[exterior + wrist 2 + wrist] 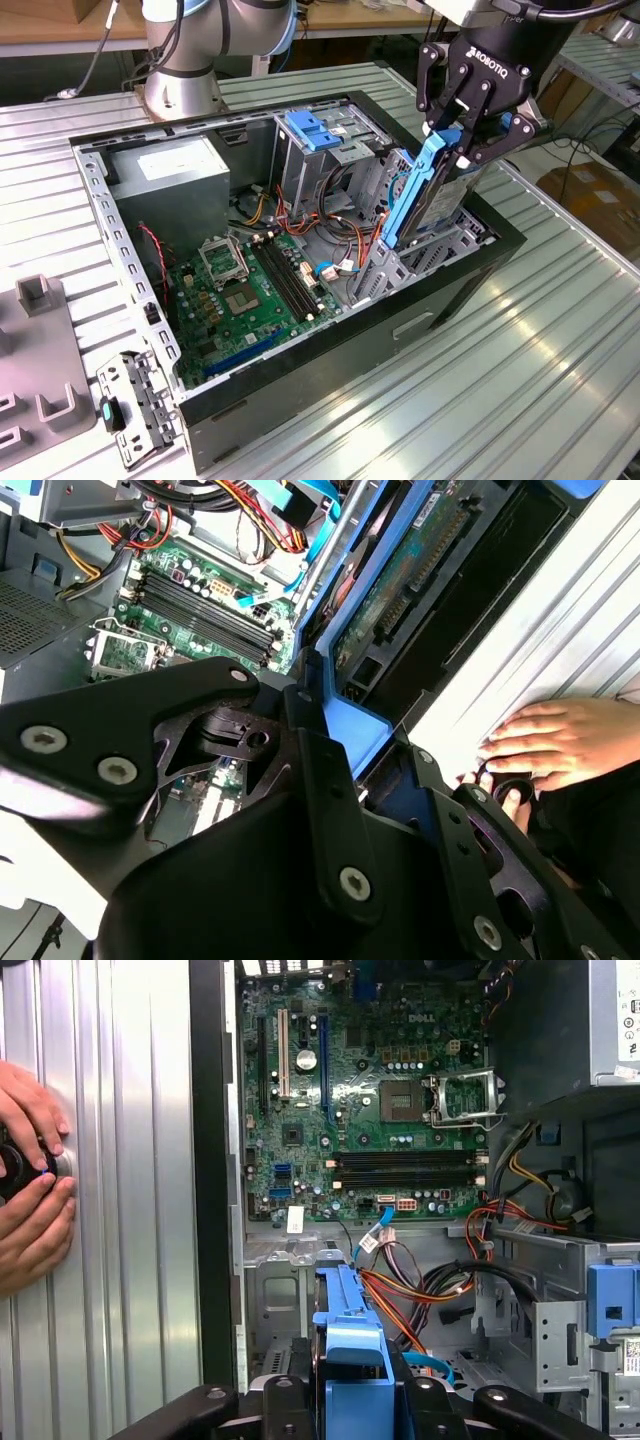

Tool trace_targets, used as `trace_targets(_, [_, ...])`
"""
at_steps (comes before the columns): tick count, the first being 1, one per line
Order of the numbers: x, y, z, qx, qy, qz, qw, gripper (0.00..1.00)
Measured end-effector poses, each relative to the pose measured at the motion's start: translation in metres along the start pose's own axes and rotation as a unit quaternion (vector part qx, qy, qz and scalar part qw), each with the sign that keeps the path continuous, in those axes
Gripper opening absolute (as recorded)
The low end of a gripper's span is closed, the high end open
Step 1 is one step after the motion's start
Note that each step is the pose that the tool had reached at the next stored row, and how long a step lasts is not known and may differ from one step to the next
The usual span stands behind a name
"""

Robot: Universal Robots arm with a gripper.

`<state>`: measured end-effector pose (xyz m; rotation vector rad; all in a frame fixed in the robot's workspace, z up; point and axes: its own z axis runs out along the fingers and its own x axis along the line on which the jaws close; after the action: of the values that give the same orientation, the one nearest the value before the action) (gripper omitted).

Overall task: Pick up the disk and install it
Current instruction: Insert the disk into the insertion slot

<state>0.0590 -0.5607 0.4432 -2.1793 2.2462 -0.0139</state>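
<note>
The disk [428, 200], a flat drive with blue side rails, stands tilted on edge over the drive bay at the open computer case's [400, 320] end on the exterior view's right. My gripper [465, 135] is shut on its upper end, and its lower end reaches down into the bay. The second wrist view shows the disk's green circuit-board side [410, 570] and blue rail [350, 720] running out from between my black fingers [330, 810]. The blue rail [350, 1340] also rises from my gripper [355, 1400] in the first wrist view.
Inside the case lie a green motherboard [250, 290], a grey power supply box [170, 170], a blue slotted bracket [315, 130] and red and orange cables [330, 215]. A person's hands [30, 1190] rest on the ribbed metal table beside the case. Grey fixtures [40, 350] sit at the exterior view's left.
</note>
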Motion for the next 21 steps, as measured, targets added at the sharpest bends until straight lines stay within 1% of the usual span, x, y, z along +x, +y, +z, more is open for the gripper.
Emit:
trace_targets(7, [0.0000, 0.0000, 0.0008, 0.0000, -0.0002, 0.000, 1.00000, 0.37])
trace_targets(12, [0.0000, 0.0001, 0.0070, 0.0000, 0.0003, 0.000, 1.00000, 0.37])
trace_targets(15, [0.0000, 0.0001, 0.0117, 0.0001, -0.0001, 0.000, 1.00000, 0.37])
trace_targets(21, [0.0000, 0.0002, 0.0118, 0.0000, 0.0001, 0.000, 1.00000, 0.37])
